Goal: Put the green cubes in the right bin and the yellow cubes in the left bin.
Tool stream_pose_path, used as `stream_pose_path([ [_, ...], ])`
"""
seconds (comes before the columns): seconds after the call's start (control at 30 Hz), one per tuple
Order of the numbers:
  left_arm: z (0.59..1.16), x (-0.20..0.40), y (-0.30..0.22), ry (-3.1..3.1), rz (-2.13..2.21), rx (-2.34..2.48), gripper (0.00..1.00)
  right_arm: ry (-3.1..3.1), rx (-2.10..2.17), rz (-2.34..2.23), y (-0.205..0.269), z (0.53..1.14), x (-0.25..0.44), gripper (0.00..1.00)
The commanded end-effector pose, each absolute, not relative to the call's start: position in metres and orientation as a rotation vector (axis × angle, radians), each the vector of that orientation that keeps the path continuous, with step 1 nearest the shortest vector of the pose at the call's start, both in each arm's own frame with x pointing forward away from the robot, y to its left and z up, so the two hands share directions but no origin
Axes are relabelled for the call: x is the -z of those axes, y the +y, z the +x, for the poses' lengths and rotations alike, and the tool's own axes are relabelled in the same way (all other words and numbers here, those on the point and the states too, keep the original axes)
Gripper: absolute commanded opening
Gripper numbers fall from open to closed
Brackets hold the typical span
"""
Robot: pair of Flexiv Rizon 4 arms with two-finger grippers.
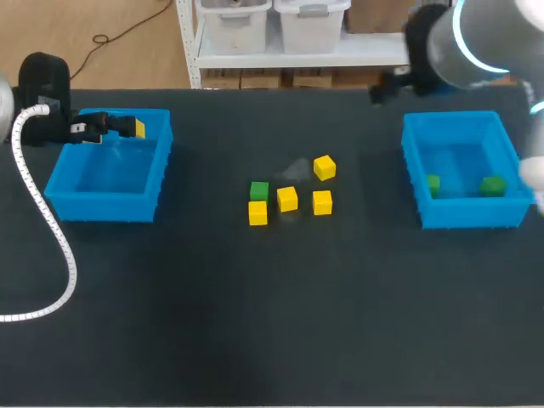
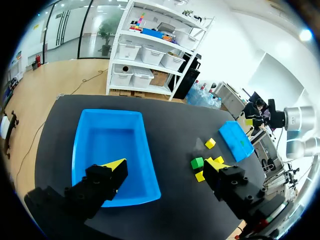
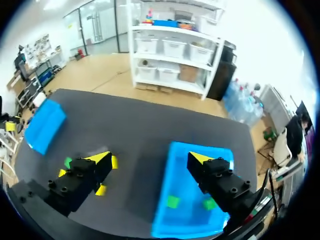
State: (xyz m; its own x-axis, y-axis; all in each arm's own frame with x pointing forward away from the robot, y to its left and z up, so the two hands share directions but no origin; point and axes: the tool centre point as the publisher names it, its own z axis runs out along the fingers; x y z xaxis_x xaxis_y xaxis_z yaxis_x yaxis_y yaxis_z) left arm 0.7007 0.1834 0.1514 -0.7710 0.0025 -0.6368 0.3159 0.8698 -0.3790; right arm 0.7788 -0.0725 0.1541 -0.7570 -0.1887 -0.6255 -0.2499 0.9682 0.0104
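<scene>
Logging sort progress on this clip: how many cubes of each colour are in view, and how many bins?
Green cubes: 3
Yellow cubes: 4
Blue bins: 2
Total: 9 things, 7 of them cubes.

Right arm point(image 1: 472, 42) blurred, partly cut off

Wide black matte table point(image 1: 255, 340) under soft, even light, edge to edge.
</scene>
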Motion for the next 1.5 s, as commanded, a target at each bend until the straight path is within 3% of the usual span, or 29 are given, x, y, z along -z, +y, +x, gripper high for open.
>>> stream_pose_path([
  [0.03,0.7,-0.15,0.185,2.376,0.231,0.635,1.0,2.519,-0.132,-0.33,-0.021,0.783,-0.156,1.0],
  [0.27,0.7,-0.15,0.185,2.376,0.231,0.635,1.0,2.609,-0.145,-0.341,0.044,0.76,-0.141,1.0],
  [0.7,0.7,-0.15,0.185,2.376,0.231,0.635,1.0,2.735,-0.107,-0.357,0.111,0.735,-0.104,1.0],
  [1.5,0.7,-0.15,0.185,2.376,0.231,0.635,1.0,2.953,-0.149,-0.308,0.154,0.714,-0.037,1.0],
])
